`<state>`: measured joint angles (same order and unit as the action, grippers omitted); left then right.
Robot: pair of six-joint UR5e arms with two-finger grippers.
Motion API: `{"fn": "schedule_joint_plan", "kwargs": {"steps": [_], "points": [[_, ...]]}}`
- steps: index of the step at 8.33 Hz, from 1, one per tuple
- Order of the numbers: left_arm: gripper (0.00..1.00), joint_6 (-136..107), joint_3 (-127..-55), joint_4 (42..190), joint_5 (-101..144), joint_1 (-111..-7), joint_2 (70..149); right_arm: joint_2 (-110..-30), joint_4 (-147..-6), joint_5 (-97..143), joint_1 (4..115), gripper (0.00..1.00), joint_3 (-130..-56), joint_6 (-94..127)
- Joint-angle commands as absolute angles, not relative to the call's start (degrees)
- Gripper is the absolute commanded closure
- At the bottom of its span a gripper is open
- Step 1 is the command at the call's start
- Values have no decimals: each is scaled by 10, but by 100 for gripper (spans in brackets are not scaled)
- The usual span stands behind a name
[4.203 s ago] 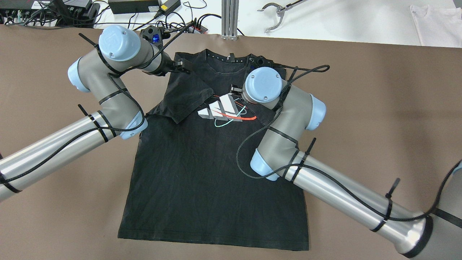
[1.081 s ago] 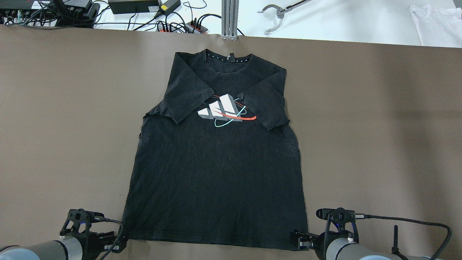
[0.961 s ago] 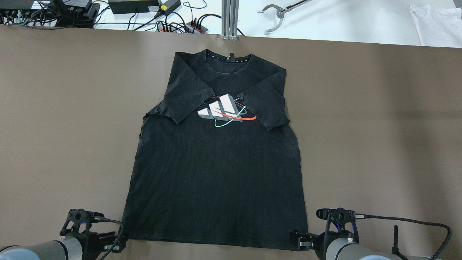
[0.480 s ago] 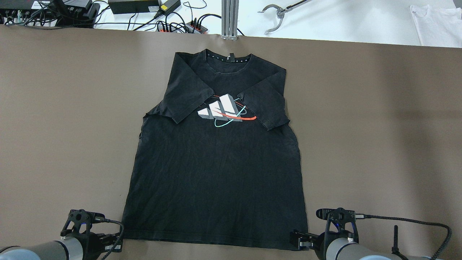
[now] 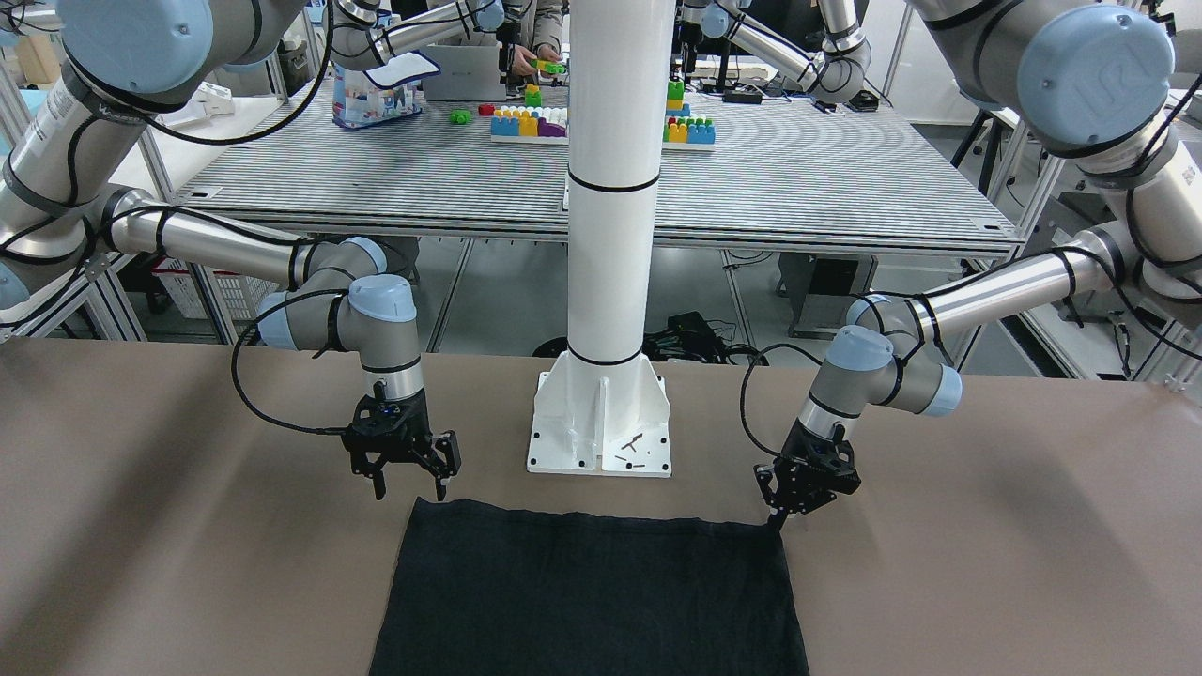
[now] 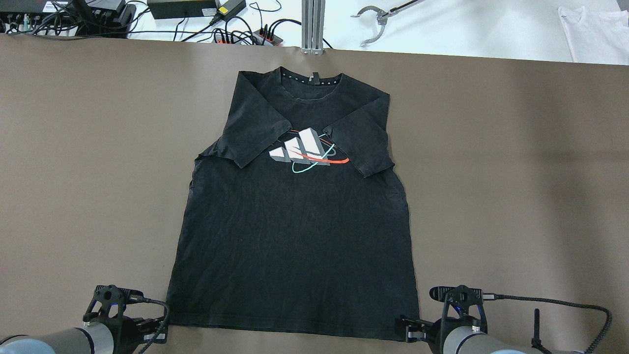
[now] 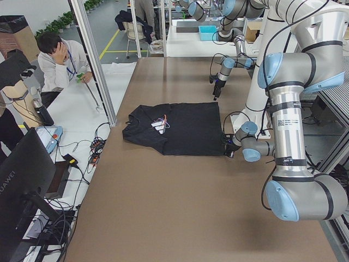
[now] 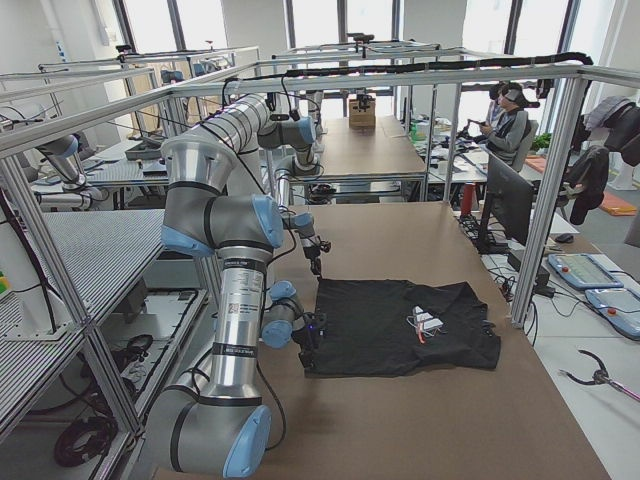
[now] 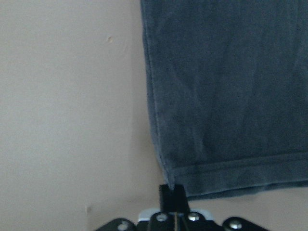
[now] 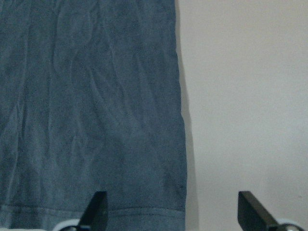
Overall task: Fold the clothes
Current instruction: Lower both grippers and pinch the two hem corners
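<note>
Black cotton T-shirt, front up, flat on the brown bench. It spreads ahead of both my jaws, and its bottom hem runs from one pair to the other. Both sleeves lie folded in over the chest, their ends beside the printed logo. The collar is at the end farthest from me.

Left jaws: pressed together, tips low at the bench and touching the left hem corner. In the wrist view the corner meets the closed tips. I cannot tell whether any cloth is pinched between them.

Right jaws: wide apart, holding nothing. They straddle the right hem corner, one fingertip over the cloth and the other over bare bench just outside the side seam. From the front view they look to be slightly above the bench rather than on it.

Step in hand, as I judge it: taking the two hem corners, ready to fold the bottom half up toward the collar. Sleeve folds look done; the body fold is not begun.

Next move calls for:
- right jaws down to the bench, then closed on the corner, taking both layers of the hem;
- checking that the left jaws hold cloth; if not, open and re-take the corner;
- lifting both corners evenly and carrying them forward together, so the hem stays straight and the sleeves are not dragged open.
</note>
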<state>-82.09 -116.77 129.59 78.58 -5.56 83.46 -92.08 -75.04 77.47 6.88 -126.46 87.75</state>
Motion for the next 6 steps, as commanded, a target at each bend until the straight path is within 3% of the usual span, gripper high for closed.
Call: {"fn": "schedule_joint_plan", "kwargs": {"steps": [1,6], "points": [[100,-821,-1168,1296,786,-55,836,-921,-748,770,62,9,-1235,886],[100,-821,-1169,1296,786,-55,836,-919,-748,734,29,21,-1231,904]]}}
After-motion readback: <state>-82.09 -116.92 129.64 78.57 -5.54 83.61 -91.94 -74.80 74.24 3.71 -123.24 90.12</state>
